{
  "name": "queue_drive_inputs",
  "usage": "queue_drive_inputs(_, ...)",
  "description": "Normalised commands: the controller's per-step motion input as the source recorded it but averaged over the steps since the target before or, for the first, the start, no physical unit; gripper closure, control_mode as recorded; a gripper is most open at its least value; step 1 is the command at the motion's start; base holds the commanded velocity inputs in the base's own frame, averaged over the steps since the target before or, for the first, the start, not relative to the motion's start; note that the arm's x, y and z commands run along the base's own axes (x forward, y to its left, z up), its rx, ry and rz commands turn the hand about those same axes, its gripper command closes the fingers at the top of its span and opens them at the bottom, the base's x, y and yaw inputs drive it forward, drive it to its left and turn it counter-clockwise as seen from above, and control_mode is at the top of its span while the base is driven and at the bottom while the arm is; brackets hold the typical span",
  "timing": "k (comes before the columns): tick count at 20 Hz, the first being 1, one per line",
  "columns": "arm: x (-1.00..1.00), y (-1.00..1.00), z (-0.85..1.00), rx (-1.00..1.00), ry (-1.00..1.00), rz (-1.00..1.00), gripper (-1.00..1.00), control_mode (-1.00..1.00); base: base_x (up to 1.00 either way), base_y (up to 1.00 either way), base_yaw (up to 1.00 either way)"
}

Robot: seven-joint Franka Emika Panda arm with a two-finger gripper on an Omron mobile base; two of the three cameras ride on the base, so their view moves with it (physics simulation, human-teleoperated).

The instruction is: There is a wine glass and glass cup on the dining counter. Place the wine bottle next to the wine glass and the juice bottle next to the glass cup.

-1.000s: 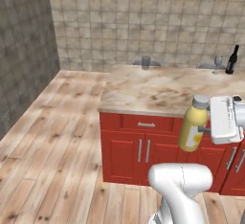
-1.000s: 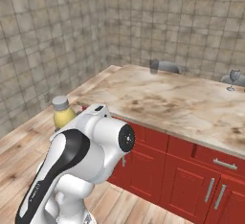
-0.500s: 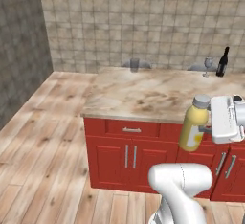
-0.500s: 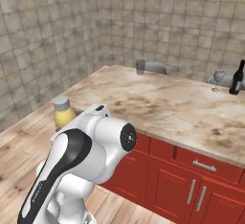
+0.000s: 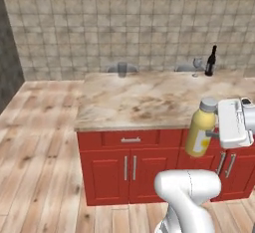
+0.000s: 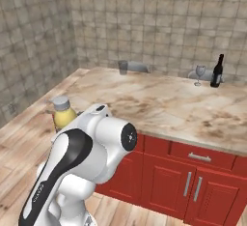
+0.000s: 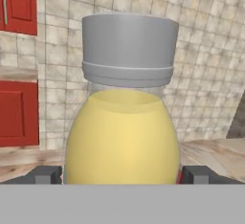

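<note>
Gripper [image 5: 211,134] is pinching the juice bottle [image 5: 201,128], carried upright in the air off the near edge of the dining counter [image 5: 149,100]. Glass cup [image 5: 122,69] sits at the far edge, left of centre; wine glass [image 6: 199,72] and wine bottle [image 6: 217,71] stand just beside each other at far right, so 1 of 2 placements looks done. Suggest: keep the bottle vertical, lift clear of the counter edge, approach the cup from the near side, set down just beside it without touching.
</note>
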Motion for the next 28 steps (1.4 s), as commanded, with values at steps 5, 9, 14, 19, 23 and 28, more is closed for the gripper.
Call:
queue_drive_inputs(5, 0.0, 0.0, 0.0, 0.0, 0.0, 0.0, 1.0, 1.0, 0.18, 0.61, -0.38)
queue_drive_inputs(9, 0.0, 0.0, 0.0, 0.0, 0.0, 0.0, 1.0, 1.0, 0.21, 0.64, -0.3)
queue_drive_inputs(14, 0.0, 0.0, 0.0, 0.0, 0.0, 0.0, 1.0, 1.0, 0.09, 0.67, -0.3)
queue_drive_inputs(19, 0.0, 0.0, 0.0, 0.0, 0.0, 0.0, 1.0, 1.0, 0.05, 0.64, -0.34)
queue_drive_inputs(23, 0.0, 0.0, 0.0, 0.0, 0.0, 0.0, 1.0, 1.0, 0.14, 0.59, -0.43)
queue_drive_inputs(28, 0.0, 0.0, 0.0, 0.0, 0.0, 0.0, 1.0, 1.0, 0.15, 0.59, -0.42)
